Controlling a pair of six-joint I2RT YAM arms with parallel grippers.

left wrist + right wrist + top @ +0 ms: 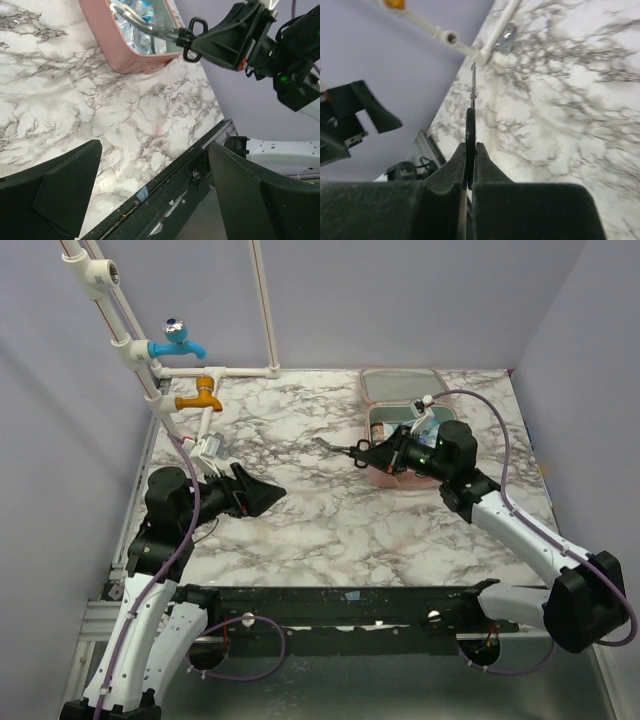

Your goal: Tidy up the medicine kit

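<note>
Top external view puts the open medicine kit (372, 390) at about one o'clock on the table (300, 530). The right gripper (378, 454) hovers at the kit's nine o'clock edge, clamped on small scissors (338, 447) that point toward nine o'clock. Stowing them looks like the step in hand, which probably calls for swinging them over the kit and lowering them in. The left gripper (272, 490), at nine o'clock, is spread wide and holds nothing.

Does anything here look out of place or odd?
Only the scissors stand out. They are outside the open medicine kit, pinched in the right gripper above the marble table, with the blades pointing away from the kit.
</note>
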